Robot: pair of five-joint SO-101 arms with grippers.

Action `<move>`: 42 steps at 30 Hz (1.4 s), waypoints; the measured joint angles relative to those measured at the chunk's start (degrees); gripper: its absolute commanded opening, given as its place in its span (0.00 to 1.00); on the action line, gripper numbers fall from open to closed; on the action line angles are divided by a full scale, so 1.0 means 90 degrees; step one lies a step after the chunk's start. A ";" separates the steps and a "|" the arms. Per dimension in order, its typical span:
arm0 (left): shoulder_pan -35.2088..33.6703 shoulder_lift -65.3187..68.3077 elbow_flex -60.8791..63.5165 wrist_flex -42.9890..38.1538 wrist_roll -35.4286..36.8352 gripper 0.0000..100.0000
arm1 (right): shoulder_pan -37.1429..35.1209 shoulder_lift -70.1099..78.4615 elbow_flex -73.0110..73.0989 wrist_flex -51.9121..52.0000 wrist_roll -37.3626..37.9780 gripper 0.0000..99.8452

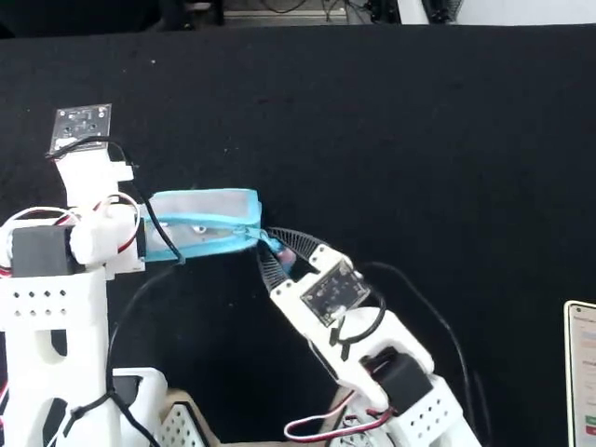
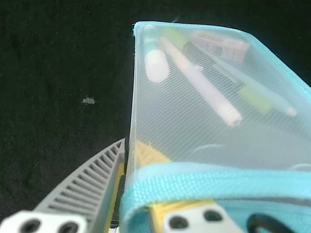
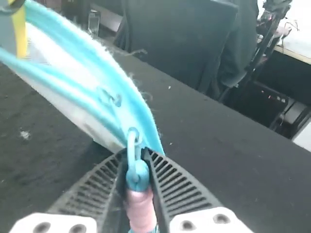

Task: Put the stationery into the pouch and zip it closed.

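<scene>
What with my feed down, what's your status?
Left gripper shut on pouch. Right gripper shut on zipper pull. Stationery inside. Black cable across pouch.

Room to pass: the black table (image 1: 419,140) beyond the pouch (image 1: 200,219) and off to its right allows approach from above.

Obstructions: both pouch ends are occupied. The left gripper (image 2: 127,165) clamps one end. The right gripper (image 3: 135,153) is closed on the zip pull (image 3: 137,173) at the other. A black cable (image 1: 160,228) crosses the pouch beside the left gripper, possibly touching it. On the near side, the left arm (image 1: 56,298) and right arm (image 1: 372,354) leave a gap between them. A phone or tablet sits at the table's right edge.
</scene>
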 measured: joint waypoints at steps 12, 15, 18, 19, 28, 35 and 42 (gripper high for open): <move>0.0000 0.0000 0.0000 0.0000 0.0000 0.03 | 0.0020 0.0000 -0.0361 0.0293 -0.0391 0.01; 0.0000 0.0000 0.0000 0.0000 0.0000 0.03 | 0.0020 0.0000 -0.0391 0.0293 -0.0410 0.01; 0.0000 0.0000 0.0000 0.0000 0.0000 0.03 | 0.0020 0.0000 -0.0391 0.0293 -0.0694 0.01; 0.0000 0.0000 0.0000 0.0000 0.0000 0.03 | 0.0020 0.0000 -0.0391 0.0293 -0.0791 0.01; 0.0000 0.0000 0.0000 0.0000 0.0000 0.03 | 0.0020 0.0000 -0.0391 0.0293 -0.0928 0.01; 0.0000 0.0000 0.0000 0.0000 0.0000 0.03 | 0.0020 0.0000 -0.0391 0.0293 -0.0947 0.10; 0.0000 0.0000 0.0000 0.0000 0.0000 0.03 | 0.0020 0.0000 -0.0391 0.0430 -0.0977 0.02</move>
